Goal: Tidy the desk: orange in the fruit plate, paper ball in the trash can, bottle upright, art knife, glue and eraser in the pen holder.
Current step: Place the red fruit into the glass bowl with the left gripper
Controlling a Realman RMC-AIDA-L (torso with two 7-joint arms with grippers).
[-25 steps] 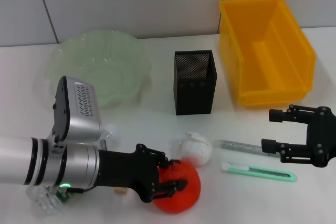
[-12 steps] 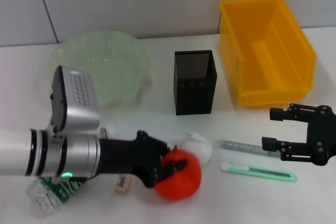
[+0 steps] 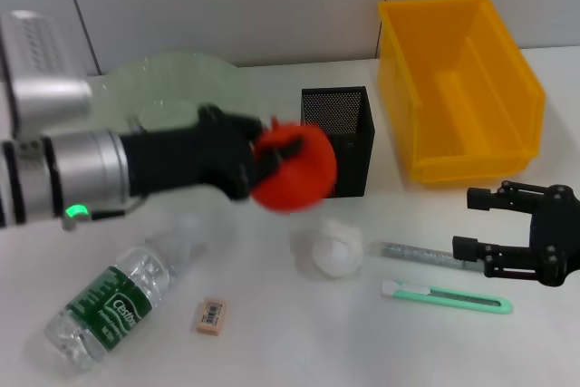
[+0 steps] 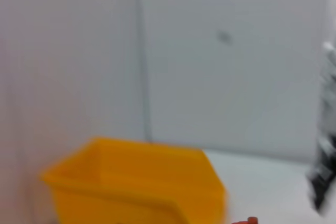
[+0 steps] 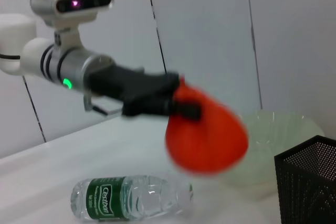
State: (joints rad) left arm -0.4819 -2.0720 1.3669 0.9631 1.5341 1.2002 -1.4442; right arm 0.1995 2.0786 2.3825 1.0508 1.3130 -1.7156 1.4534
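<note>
Head view. The left gripper [image 3: 272,162] holds the orange [image 3: 294,168] clear of the desk [image 3: 272,342], its fingers closed around the fruit, which hangs in front of the black mesh pen holder [image 3: 337,140] and just beside the pale green fruit plate [image 3: 172,88]. The yellow bin [image 3: 458,88] stands at the right rear. On the desk lie the bottle [image 3: 113,305] on its side at the near left, the eraser [image 3: 210,315] just beside it, the paper ball [image 3: 332,248] near the middle, and to its right the glue stick [image 3: 412,253] with the art knife [image 3: 446,297] lying nearer than it. The right gripper [image 3: 476,224] is at the right edge, fingers spread, its lower fingertip in line with the end of the glue stick; contact cannot be told.

Left wrist view. The yellow bin [image 4: 136,184] stands against a grey wall; a sliver of the orange [image 4: 247,221] shows at the frame edge. This arm's own fingers are not distinguishable.

Right wrist view. The left gripper [image 5: 176,103] appears across the desk, clamped on the raised orange [image 5: 206,132]. Below it lies the bottle [image 5: 131,198]; behind are the fruit plate [image 5: 275,135] and a corner of the pen holder [image 5: 307,182].
</note>
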